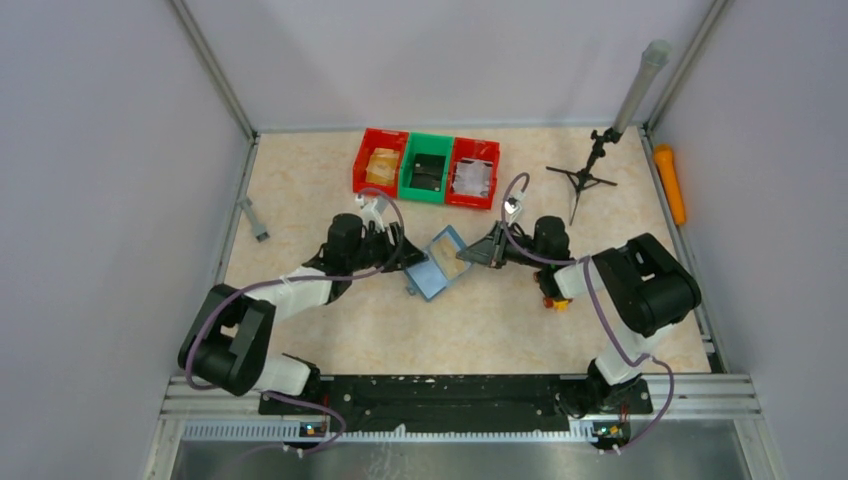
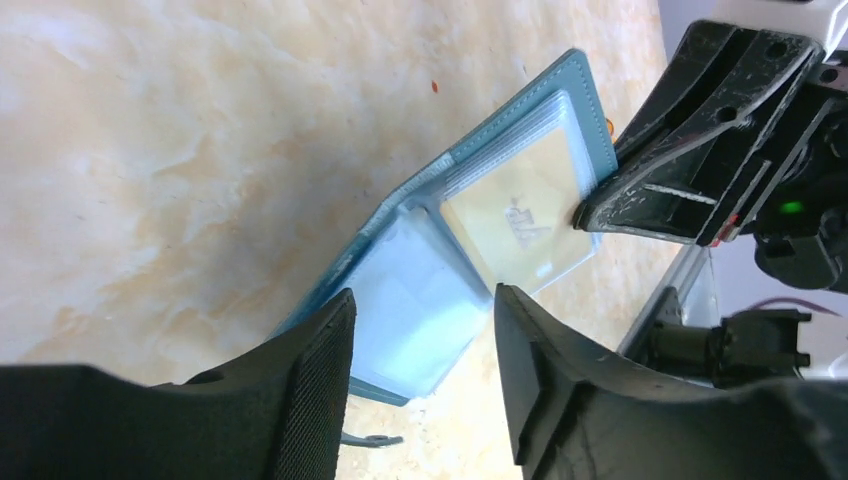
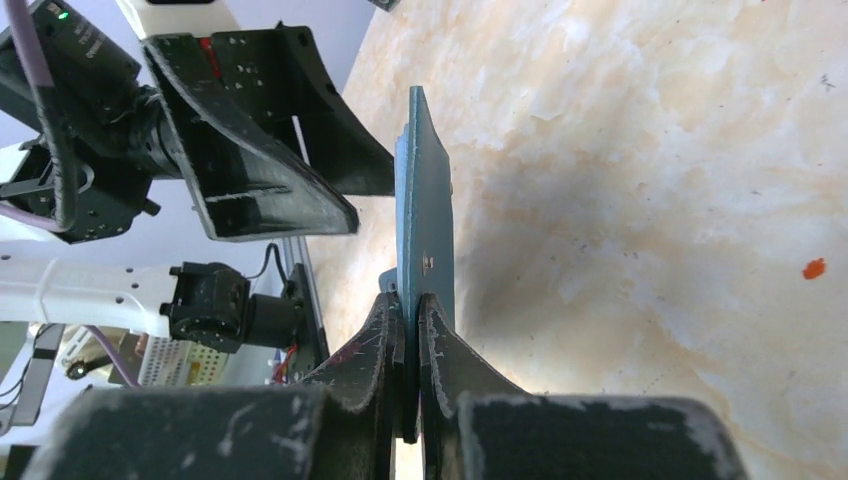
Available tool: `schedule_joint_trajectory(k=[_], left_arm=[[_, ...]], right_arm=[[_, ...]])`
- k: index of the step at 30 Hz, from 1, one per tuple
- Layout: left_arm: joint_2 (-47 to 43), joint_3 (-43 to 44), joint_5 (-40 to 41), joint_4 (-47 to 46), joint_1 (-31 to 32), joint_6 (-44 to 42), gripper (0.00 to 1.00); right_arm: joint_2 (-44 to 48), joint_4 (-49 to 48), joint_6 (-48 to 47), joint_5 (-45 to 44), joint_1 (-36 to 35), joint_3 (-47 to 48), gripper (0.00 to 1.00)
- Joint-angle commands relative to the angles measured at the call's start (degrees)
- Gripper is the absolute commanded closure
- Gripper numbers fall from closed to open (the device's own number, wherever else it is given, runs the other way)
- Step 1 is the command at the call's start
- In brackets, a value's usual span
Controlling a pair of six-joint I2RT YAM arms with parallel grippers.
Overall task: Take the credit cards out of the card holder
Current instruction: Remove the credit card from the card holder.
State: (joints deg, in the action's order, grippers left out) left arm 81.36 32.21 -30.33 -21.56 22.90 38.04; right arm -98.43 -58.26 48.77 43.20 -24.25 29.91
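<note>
Holder position: card holder [image 1: 440,262], opened into 2 halves, mid-table [image 1: 330,330], between my claws.
Right claw [image 3: 412,300]: pressed together, pinching the holder's outer edge.
Left claw [image 2: 425,300]: spread, nothing between the fingers, just beside the pale inner half.
Cards: no dark card distinguishable; a pale printed insert shows behind the clear window.
Handling, judged: light, floppy at the fold, slick sleeves; cards likely stiff and slippery.
Grip point: a card's exposed edge at the slot mouth.
</note>
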Motion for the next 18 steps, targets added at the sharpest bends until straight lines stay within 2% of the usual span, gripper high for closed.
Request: schedule_joint_trajectory(k=[1, 6, 10, 15, 18], left_arm=[[-5.1, -0.2, 7.7, 2.5, -0.2, -2.4, 0.40], [-4.4, 0.4, 9.5, 4.2, -0.5, -1.3, 0.29], [-0.8, 1.8, 4.9, 3.6, -0.8, -0.2, 0.24], [3.6, 3.0, -3.3, -0.5, -1.2, 1.1, 0.25], [4.5, 2.2, -8.0, -6.3, -1.3, 3.4, 0.32]], right_arm=[[0.3, -8.1, 2.9, 0.4, 1.5, -1.1, 1.00], [0.5, -11.9, 5.8, 2.1, 2.8, -2.0, 1.00], [0.6, -15.5, 7.9, 2.9, 3.3, -2.7, 1.00], [0.5, -17.5, 9.0, 3.5, 3.4, -3.0, 1.00], [0.3, -18.4, 9.4, 3.8, 3.4, -2.9, 1.00]])
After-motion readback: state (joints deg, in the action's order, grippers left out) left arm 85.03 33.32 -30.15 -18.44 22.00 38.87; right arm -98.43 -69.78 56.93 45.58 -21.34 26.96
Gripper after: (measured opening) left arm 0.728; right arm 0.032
